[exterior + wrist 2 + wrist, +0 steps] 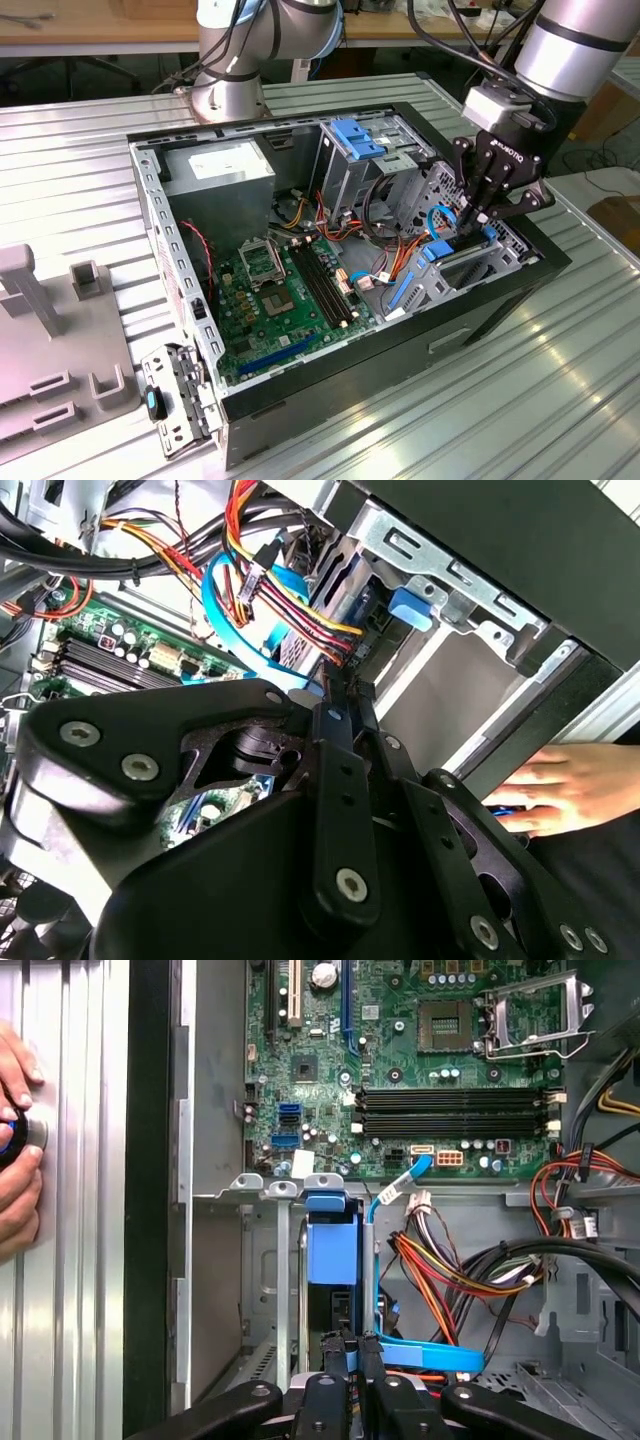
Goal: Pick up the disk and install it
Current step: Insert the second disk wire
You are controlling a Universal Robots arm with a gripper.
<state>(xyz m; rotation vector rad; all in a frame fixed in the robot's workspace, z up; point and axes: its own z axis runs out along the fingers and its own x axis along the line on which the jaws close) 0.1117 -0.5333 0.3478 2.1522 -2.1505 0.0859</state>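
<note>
Ribbed metal tabletop [560, 380] carries an open computer case [330, 400]. Inside it, the disk [332, 1250] sits in the drive bay on the exterior view's right, near the front wall. Above it the hand [478, 215] pinches shut on the disk's end. A person's hand [15, 1140] rests outside the case.

Gripper [478, 212] sits low in drive bay at PC case [180, 265] front corner, tight fit. Disk [331, 1250] w/ blue rails directly ahead of fingertips, bay's metal walls close either side. Orange/red/yellow wire bundle [450, 1270] + blue cable [425, 1352] crowd the mobo side. Open room above motherboard [285, 295]. Person's hand [15, 1140] outside case wall, on table.
</note>
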